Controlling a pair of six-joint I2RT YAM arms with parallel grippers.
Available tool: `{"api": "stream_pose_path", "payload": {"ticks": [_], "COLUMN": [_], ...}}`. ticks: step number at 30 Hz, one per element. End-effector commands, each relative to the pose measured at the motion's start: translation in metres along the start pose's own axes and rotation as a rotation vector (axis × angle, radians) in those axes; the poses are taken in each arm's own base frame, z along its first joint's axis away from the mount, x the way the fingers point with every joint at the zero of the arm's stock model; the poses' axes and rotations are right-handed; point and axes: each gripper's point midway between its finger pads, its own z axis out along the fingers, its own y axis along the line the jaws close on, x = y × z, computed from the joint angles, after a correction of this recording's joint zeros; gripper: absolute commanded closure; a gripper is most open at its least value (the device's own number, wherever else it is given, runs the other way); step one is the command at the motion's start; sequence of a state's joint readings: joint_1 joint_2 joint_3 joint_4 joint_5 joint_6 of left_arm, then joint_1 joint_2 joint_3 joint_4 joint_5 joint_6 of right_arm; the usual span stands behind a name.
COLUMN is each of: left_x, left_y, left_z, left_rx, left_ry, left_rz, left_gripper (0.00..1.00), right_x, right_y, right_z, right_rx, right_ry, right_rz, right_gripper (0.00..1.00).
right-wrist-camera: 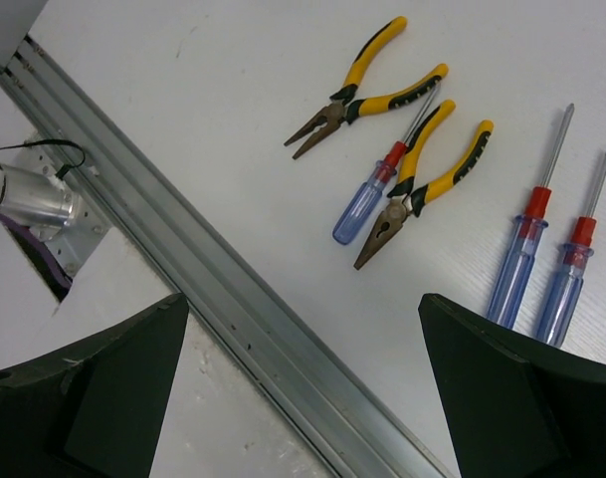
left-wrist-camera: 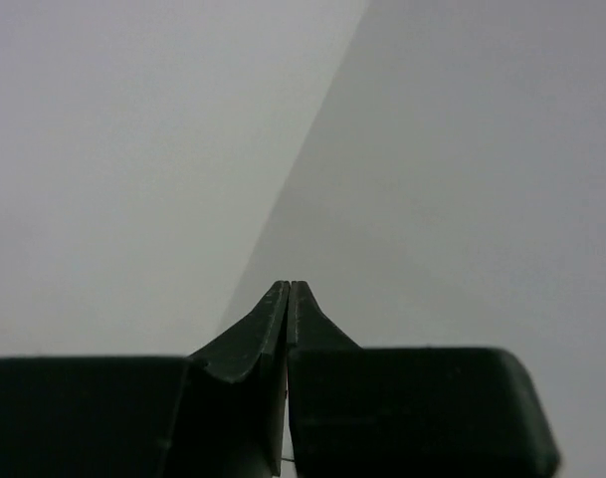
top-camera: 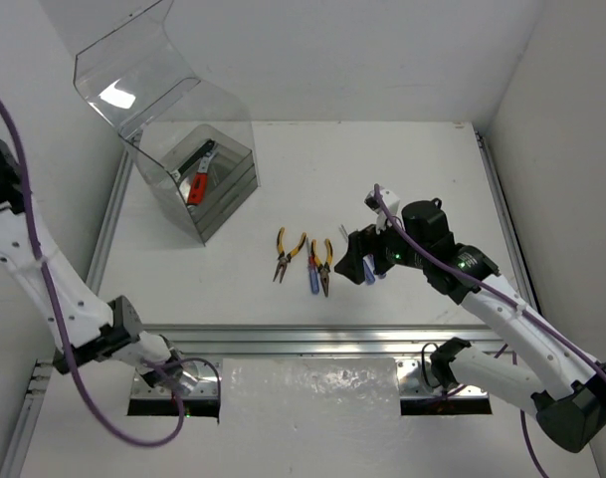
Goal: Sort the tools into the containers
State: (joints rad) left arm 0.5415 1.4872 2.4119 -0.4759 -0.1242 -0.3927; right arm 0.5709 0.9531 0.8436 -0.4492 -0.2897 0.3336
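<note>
Two yellow-handled pliers point(right-wrist-camera: 367, 85) point(right-wrist-camera: 427, 179) lie on the white table with a blue-handled screwdriver point(right-wrist-camera: 367, 199) between them. Two more blue-handled screwdrivers point(right-wrist-camera: 521, 259) point(right-wrist-camera: 571, 279) lie to their right. In the top view the pliers point(top-camera: 288, 254) point(top-camera: 323, 264) sit mid-table. My right gripper point(top-camera: 367, 264) hovers just right of them, open and empty, and its wrist view point(right-wrist-camera: 303, 309) shows the jaws wide apart. The clear box point(top-camera: 183, 129) stands far left and holds a red-handled tool point(top-camera: 196, 187) and a dark tool. My left gripper point(top-camera: 183, 383) point(left-wrist-camera: 289, 286) is shut and empty, off the table's near-left edge.
A metal rail point(top-camera: 312, 339) runs along the table's near edge and shows diagonally in the right wrist view point(right-wrist-camera: 233, 319). Another rail point(top-camera: 108, 224) runs down the left side. White walls enclose the table. The left wrist view shows only blank wall.
</note>
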Motion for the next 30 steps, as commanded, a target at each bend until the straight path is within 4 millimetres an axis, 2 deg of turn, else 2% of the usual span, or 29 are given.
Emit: {"api": "stream_pose_path", "payload": {"ticks": [1, 4, 5, 6, 7, 9, 10, 12, 13, 14, 15, 16, 17, 19, 23, 30], "left_x": [0.113, 0.144, 0.168, 0.181, 0.202, 0.230, 0.254, 0.272, 0.288, 0.291, 0.294, 0.301, 0.305, 0.304, 0.305, 0.303], "left_y": [0.061, 0.074, 0.081, 0.086, 0.092, 0.108, 0.121, 0.125, 0.116, 0.111, 0.090, 0.082, 0.061, 0.035, 0.009, -0.015], "left_z": [0.034, 0.049, 0.058, 0.061, 0.064, 0.066, 0.067, 0.066, 0.063, 0.063, 0.058, 0.057, 0.054, 0.047, 0.037, 0.020], "left_rx": [0.015, 0.049, 0.067, 0.067, 0.082, 0.067, 0.044, 0.057, 0.143, 0.217, 0.319, 0.350, 0.413, 0.482, 0.572, 0.668], "left_ry": [0.394, 0.433, 0.490, 0.516, 0.550, 0.590, 0.625, 0.652, 0.683, 0.680, 0.699, 0.719, 0.726, 0.730, 0.756, 0.798], "left_rz": [-0.273, -0.320, -0.347, -0.365, -0.399, -0.431, -0.445, -0.493, -0.558, -0.546, -0.585, -0.591, -0.561, -0.520, -0.526, -0.548], "left_gripper": [0.99, 1.00, 1.00, 1.00, 1.00, 1.00, 1.00, 1.00, 1.00, 1.00, 1.00, 1.00, 1.00, 1.00, 1.00, 1.00], "right_x": [-0.009, -0.008, -0.007, -0.006, -0.007, -0.007, -0.006, -0.007, -0.006, -0.007, -0.006, -0.006, -0.005, -0.004, -0.001, 0.000], "right_y": [0.008, 0.011, 0.011, 0.012, 0.013, 0.015, 0.016, 0.017, 0.019, 0.020, 0.019, 0.020, 0.020, 0.019, 0.018, 0.019], "right_z": [0.000, 0.001, 0.002, 0.003, 0.004, 0.005, 0.005, 0.005, 0.005, 0.005, 0.006, 0.005, 0.007, 0.007, 0.008, 0.008], "right_rx": [-0.052, -0.070, -0.073, -0.076, -0.085, -0.097, -0.108, -0.114, -0.121, -0.128, -0.127, -0.132, -0.132, -0.133, -0.134, -0.137], "right_ry": [-0.040, -0.039, -0.039, -0.037, -0.041, -0.041, -0.038, -0.039, -0.036, -0.038, -0.036, -0.035, -0.030, -0.029, -0.023, -0.022], "right_rz": [-0.025, -0.026, -0.025, -0.022, -0.021, -0.019, -0.019, -0.022, -0.025, -0.028, -0.029, -0.031, -0.030, -0.031, -0.030, -0.035], "right_gripper": [0.01, 0.01, 0.01, 0.01, 0.01, 0.01, 0.01, 0.01, 0.01, 0.01, 0.01, 0.01, 0.01, 0.01, 0.01, 0.01]}}
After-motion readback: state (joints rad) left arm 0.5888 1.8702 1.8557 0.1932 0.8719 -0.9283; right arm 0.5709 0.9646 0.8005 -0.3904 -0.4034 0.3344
